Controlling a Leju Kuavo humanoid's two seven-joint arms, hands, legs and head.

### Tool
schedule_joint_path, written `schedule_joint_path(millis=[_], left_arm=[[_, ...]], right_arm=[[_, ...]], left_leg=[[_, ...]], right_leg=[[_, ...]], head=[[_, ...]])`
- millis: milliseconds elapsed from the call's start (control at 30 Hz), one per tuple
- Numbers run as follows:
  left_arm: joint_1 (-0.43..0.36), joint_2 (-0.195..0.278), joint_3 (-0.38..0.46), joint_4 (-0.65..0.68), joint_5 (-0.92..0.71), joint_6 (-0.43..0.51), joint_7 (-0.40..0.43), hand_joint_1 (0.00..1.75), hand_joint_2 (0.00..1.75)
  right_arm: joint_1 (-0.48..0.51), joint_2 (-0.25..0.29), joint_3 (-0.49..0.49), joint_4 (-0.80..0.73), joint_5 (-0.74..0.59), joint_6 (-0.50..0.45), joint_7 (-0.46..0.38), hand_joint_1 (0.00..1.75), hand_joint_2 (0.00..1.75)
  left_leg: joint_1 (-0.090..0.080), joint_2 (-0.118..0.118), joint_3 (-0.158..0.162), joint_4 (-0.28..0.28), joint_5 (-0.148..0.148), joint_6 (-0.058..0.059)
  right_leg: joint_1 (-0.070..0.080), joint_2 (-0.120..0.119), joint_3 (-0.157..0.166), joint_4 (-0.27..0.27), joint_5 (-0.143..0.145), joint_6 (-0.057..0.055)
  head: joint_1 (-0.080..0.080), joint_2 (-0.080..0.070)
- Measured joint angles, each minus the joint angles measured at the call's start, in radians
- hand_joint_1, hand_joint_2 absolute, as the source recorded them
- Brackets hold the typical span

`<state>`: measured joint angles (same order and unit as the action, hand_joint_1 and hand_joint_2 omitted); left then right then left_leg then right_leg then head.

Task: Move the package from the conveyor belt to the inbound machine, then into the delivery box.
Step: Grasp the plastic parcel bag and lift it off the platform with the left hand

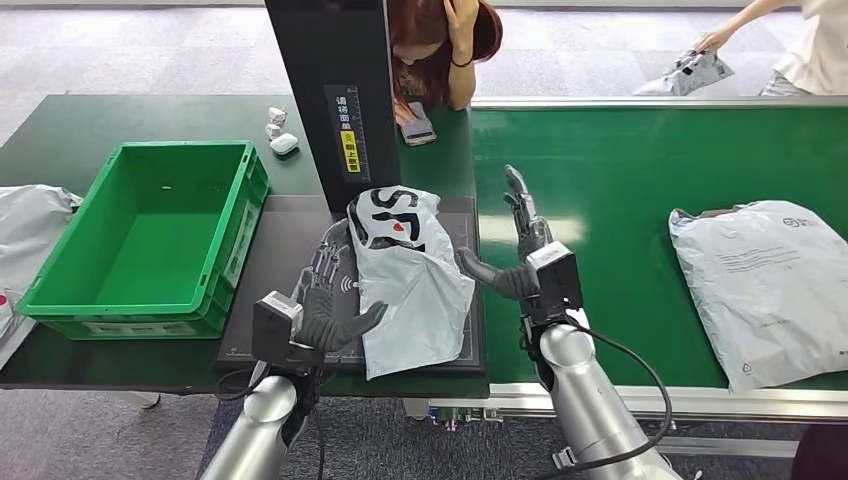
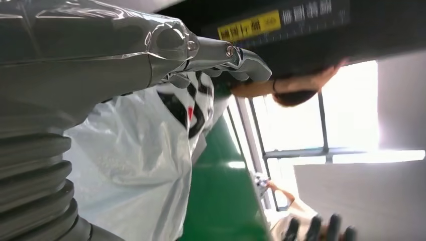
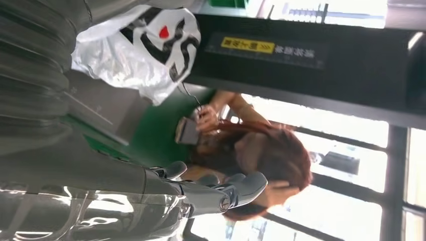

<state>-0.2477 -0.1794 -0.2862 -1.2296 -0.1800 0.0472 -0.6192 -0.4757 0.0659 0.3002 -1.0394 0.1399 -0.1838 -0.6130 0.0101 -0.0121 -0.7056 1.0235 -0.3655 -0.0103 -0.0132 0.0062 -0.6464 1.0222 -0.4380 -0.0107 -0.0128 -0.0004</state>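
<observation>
Both my robot hands, left (image 1: 325, 318) and right (image 1: 520, 255), are released, flanking the crumpled grey plastic package (image 1: 408, 285) with black lettering.

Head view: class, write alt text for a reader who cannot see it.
A white package lies on the dark inbound machine, between the robot's open left hand and right hand. A green box sits beside it.

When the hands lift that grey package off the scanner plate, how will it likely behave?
The package is a creased poly mailer, so it will probably sag and fold rather than stay flat. Its glossy film looks slippery against the left hand. It seems light for its size, lying thin on the scanner plate.
</observation>
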Motion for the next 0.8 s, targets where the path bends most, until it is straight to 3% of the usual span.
schedule_joint_path(millis=[133, 500, 633, 800], left_arm=[[-0.054, -0.013, -0.04, 0.086, -0.051, -0.004, 0.003, 0.0, 1.75], [-0.122, -0.031, -0.077, 0.198, -0.124, 0.004, 0.031, 0.0, 1.75], [-0.188, -0.041, -0.11, 0.287, -0.234, 0.05, 0.109, 0.0, 1.75], [-0.298, -0.054, -0.163, 0.457, -0.395, 0.111, 0.275, 0.0, 1.75]], right_arm=[[0.025, -0.005, -0.059, -0.069, 0.035, -0.049, 0.033, 0.0, 1.75], [0.051, -0.016, -0.126, -0.136, 0.068, -0.068, 0.065, 0.0, 1.75], [0.057, -0.021, -0.157, -0.145, 0.076, -0.025, 0.093, 0.0, 1.75], [0.055, -0.022, -0.162, -0.117, 0.086, -0.002, 0.097, 0.0, 1.75]], left_leg=[[0.0, 0.0, 0.0, 0.0, 0.0, 0.0], [0.0, 0.001, 0.0, 0.0, 0.0, 0.0], [0.0, 0.001, 0.0, 0.0, 0.0, 0.0], [0.0, 0.001, 0.0, 0.0, 0.001, 0.001]], right_leg=[[0.0, 0.0, 0.0, 0.0, 0.0, 0.0], [0.0, 0.001, 0.0, 0.0, 0.0, 0.0], [0.0, 0.001, 0.0, 0.0, 0.001, 0.0], [0.0, 0.001, 0.001, 0.0, 0.001, 0.0]], head=[[0.0, 0.0], [0.0, 0.0], [0.0, 0.0], [0.0, 0.0]])
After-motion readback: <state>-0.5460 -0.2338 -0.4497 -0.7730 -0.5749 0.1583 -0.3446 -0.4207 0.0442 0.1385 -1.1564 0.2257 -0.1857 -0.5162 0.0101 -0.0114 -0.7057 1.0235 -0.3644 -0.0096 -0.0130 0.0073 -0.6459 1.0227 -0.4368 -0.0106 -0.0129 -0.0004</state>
